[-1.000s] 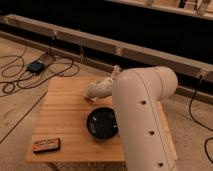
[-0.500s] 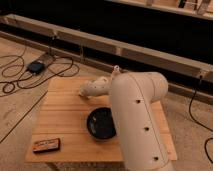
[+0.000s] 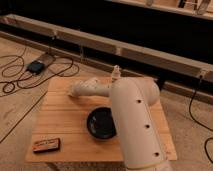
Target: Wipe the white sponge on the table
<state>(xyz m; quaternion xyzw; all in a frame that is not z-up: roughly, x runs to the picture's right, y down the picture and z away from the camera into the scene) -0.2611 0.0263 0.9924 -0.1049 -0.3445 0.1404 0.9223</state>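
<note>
On the table (image 3: pixel 60 117), camera view: a black bowl (image 3: pixel 102 123) sits right of centre on the light planks; all places below are given from it.
Arm pose: the thick white arm (image 3: pixel 132 120) comes up from the near right and covers the black bowl's right rim. It bends behind the bowl, then runs low and almost level toward the bowl's far left.
Gripper: the gripper (image 3: pixel 76 91) ends the arm beyond and left of the black bowl, low over the planks and well apart from the bowl.
Jaws: clenched; whether anything sits between them cannot be told.
White sponge: cannot be told apart from the pale gripper end, so its spot relative to the black bowl stays unclear.
Bottle: a small pale bottle (image 3: pixel 116 73) stands upright straight behind the black bowl, at the table's far edge, just past the forearm.
Packet: a flat dark packet (image 3: pixel 47 145) with an orange face lies nearer than the black bowl and to its left, by the table's corner.
Floor: dark cables (image 3: pixel 20 75) and a small black box (image 3: pixel 36 66) lie off the table, far beyond and left of the black bowl.
</note>
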